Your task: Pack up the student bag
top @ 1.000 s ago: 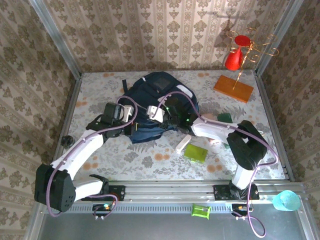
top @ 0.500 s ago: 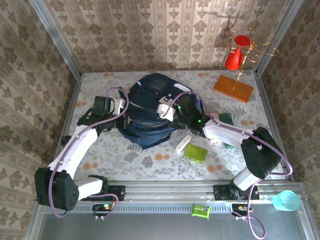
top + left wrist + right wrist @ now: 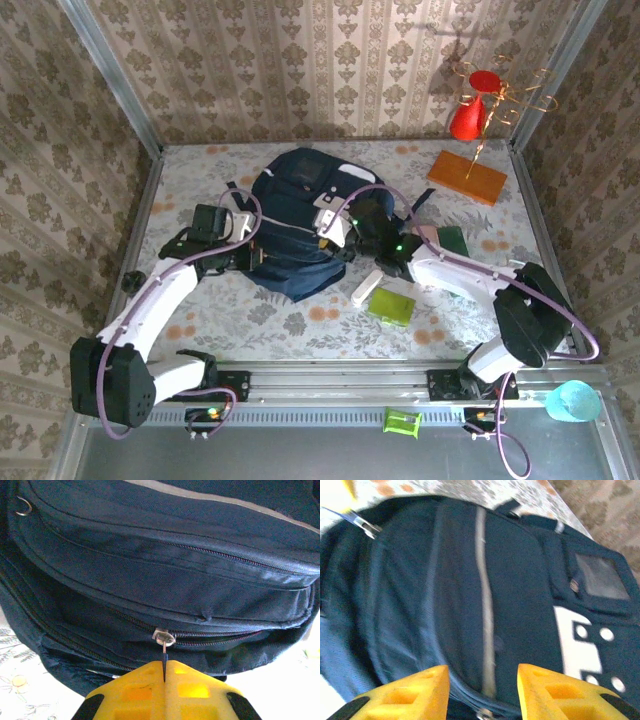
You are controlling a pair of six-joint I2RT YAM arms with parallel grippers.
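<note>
The zipper pull (image 3: 164,640) is clenched by the left tool (image 3: 164,667), yet with the right tool (image 3: 482,680) released the student bag (image 3: 150,555) may be dragged.

Student bag (image 3: 300,232): a large dark navy fabric backpack, lying front-up near the middle of the patterned table (image 3: 250,322), its top toward the far wall and its rounded bottom toward me. A thin light stripe (image 3: 487,625) crosses the front panel; beyond it sit a white-grey buckle patch (image 3: 570,640) and a small window pocket (image 3: 600,582). Several zip lines curve in stacked rows around the near end, the fabric between them soft and creased. On a lower row, the metal zip pull (image 3: 164,641) is pinched between the closed fingers of my left gripper (image 3: 165,670)
</note>
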